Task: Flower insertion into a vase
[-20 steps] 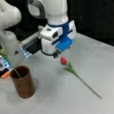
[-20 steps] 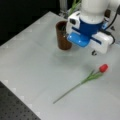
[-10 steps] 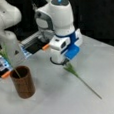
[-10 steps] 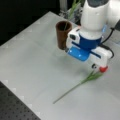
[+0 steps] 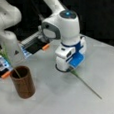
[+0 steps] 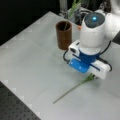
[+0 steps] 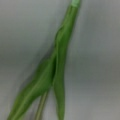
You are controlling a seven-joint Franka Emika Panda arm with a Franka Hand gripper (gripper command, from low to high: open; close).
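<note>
Near the tabletop's point(image 5: 102, 61) middle, your gripper point(image 5: 67, 70) is sitting low over the flower point(image 6: 72, 88); its grip seems hidden, so I cannot tell; the vase point(image 6: 64, 35) is standing apart.

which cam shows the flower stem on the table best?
A front view: the stem lies in full length on the table, its upper end hidden under the end effector. Another front view shows it similarly. The wrist view shows leaves and part of the stem close up.

In both front views we look down from opposite sides at the worktop point(image 5: 45, 96); our wrist view hangs close above it.
</note>
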